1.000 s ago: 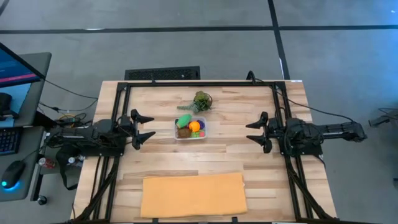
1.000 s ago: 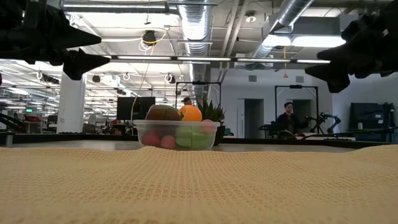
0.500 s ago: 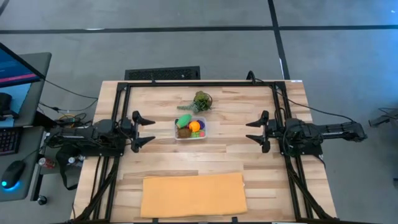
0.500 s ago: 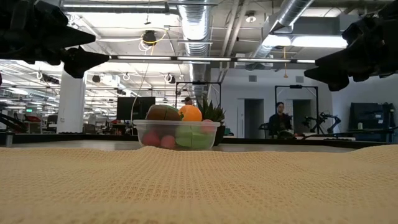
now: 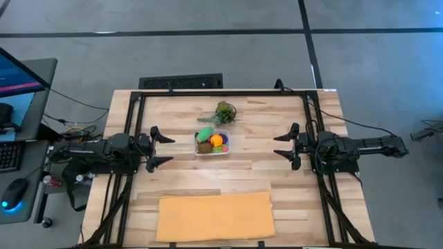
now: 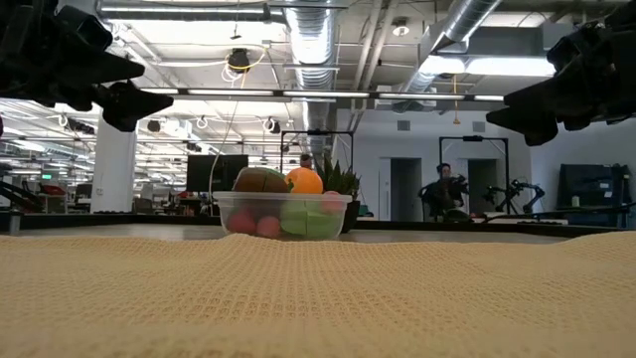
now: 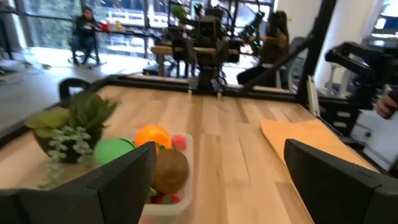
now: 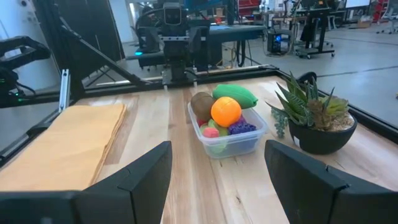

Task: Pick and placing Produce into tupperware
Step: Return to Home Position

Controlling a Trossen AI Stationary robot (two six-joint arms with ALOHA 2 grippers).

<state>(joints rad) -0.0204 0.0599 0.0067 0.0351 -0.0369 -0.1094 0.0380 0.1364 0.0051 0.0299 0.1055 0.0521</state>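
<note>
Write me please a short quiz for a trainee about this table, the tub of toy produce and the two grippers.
1. True or false: the left gripper or the right gripper holds a toy fruit.
2. Which of these lies in the clear tub? A) orange fruit B) yellow banana C) white egg
3. Fill in: the potted plant stands ___ the tub, not in it.
Key: 1 false, both are open and empty. 2 A. 3 beside.

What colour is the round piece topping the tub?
The round piece is bright orange, clearest in the right wrist view.
</note>
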